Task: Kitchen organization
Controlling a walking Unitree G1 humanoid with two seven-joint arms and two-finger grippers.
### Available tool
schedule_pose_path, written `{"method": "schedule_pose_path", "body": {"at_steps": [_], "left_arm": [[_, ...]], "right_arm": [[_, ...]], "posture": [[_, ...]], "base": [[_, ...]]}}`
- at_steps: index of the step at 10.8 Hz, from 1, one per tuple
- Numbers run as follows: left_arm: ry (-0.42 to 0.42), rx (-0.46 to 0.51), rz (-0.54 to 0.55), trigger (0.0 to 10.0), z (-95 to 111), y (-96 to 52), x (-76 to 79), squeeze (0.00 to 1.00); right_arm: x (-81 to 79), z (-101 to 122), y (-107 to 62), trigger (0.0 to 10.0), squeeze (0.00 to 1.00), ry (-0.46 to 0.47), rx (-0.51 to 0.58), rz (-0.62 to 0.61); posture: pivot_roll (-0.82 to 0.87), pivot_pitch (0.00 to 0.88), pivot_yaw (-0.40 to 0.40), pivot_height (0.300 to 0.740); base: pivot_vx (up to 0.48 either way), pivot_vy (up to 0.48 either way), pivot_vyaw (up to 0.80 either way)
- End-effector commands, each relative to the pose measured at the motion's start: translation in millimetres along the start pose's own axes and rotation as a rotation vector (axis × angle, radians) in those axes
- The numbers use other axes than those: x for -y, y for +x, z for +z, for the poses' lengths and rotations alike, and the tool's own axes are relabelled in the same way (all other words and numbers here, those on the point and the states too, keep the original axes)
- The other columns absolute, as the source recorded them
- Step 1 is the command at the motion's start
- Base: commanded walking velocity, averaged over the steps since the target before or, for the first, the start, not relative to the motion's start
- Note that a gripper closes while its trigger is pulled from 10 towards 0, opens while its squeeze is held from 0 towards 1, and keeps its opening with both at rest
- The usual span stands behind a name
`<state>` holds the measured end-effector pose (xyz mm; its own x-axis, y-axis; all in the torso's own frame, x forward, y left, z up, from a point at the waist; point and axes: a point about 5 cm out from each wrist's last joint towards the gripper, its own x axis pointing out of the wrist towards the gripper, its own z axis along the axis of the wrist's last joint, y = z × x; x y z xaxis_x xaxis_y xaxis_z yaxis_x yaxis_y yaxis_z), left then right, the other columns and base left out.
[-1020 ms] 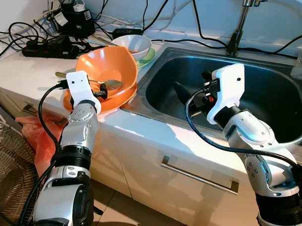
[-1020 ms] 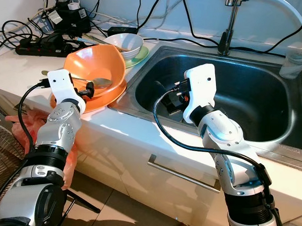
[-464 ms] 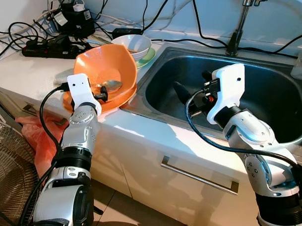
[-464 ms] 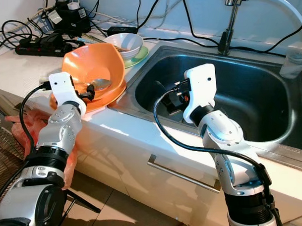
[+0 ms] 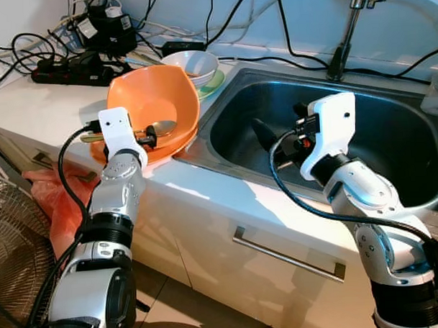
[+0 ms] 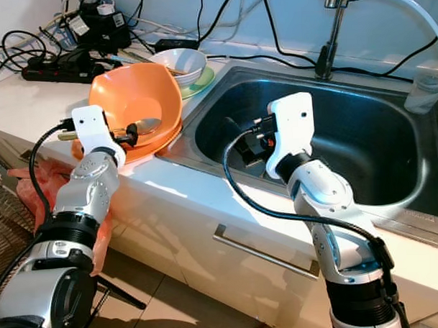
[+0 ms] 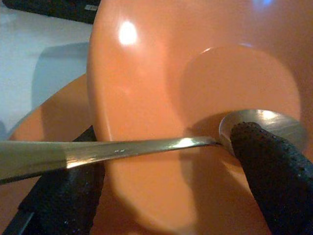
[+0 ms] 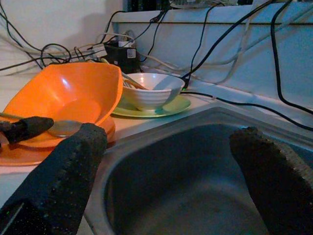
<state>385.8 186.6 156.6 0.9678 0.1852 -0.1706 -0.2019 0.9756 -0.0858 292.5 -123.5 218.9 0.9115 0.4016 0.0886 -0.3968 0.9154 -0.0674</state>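
The spoon (image 7: 146,146) lies across the tilted orange bowl (image 5: 152,94), just beside the sink (image 5: 390,129). Its long handle runs out over the bowl's rim, and its rounded metal head rests against the bowl's smooth inside. The left gripper (image 5: 147,137) is spread open at the spoon near the neck, one ribbed black finger (image 7: 274,166) on the head. The right gripper (image 8: 166,171) hangs inside the steel sink, fingers spread and empty, farther from the spoon.
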Motion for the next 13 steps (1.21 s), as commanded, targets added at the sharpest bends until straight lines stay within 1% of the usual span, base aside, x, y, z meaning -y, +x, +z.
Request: {"method": "schedule_pose_path", "body": {"at_steps": [1,3,4,6,8,11,13], "left_arm": [[-0.001,0.036,0.006,10.0,18,3.1,0.3,0.0],[-0.011,0.063,0.005,10.0,29,4.6,0.9,0.0],[-0.025,0.089,0.007,10.0,39,5.1,1.8,0.0],[-0.03,0.084,0.01,10.0,39,6.1,0.5,0.0],[-0.054,0.07,0.018,10.0,40,7.2,-0.5,0.0],[-0.09,0.111,0.015,10.0,59,7.6,1.9,0.0],[-0.12,0.094,0.035,10.0,56,8.1,-0.8,0.0]], "right_arm": [[4.4,4,-0.5,10.0,0.0,-0.012,0.021,-0.021],[4.5,4,-0.1,10.0,0.0,-0.014,0.022,-0.022],[4.7,4,0.0,10.0,0.0,-0.013,0.024,-0.023],[4.1,4,-0.3,10.0,0.0,-0.011,0.024,-0.026],[4.8,4,-0.9,10.0,0.0,-0.011,0.024,-0.03],[5.2,3,-0.9,10.0,0.0,-0.01,0.023,-0.032],[4.4,2,-0.8,10.0,0.0,-0.009,0.022,-0.03]], "posture": [[-0.09,0.0,0.077,0.74],[-0.09,0.0,0.076,0.74],[-0.09,0.0,0.076,0.74],[-0.09,0.0,0.084,0.74],[-0.09,0.0,0.085,0.74],[-0.09,0.0,0.085,0.74],[-0.09,0.0,0.085,0.74]], "base": [[0.0,0.0,0.0],[0.0,0.0,0.0],[0.0,0.0,0.0],[0.0,0.0,0.0],[0.0,0.0,0.0],[0.0,0.0,0.0],[0.0,0.0,0.0]]}}
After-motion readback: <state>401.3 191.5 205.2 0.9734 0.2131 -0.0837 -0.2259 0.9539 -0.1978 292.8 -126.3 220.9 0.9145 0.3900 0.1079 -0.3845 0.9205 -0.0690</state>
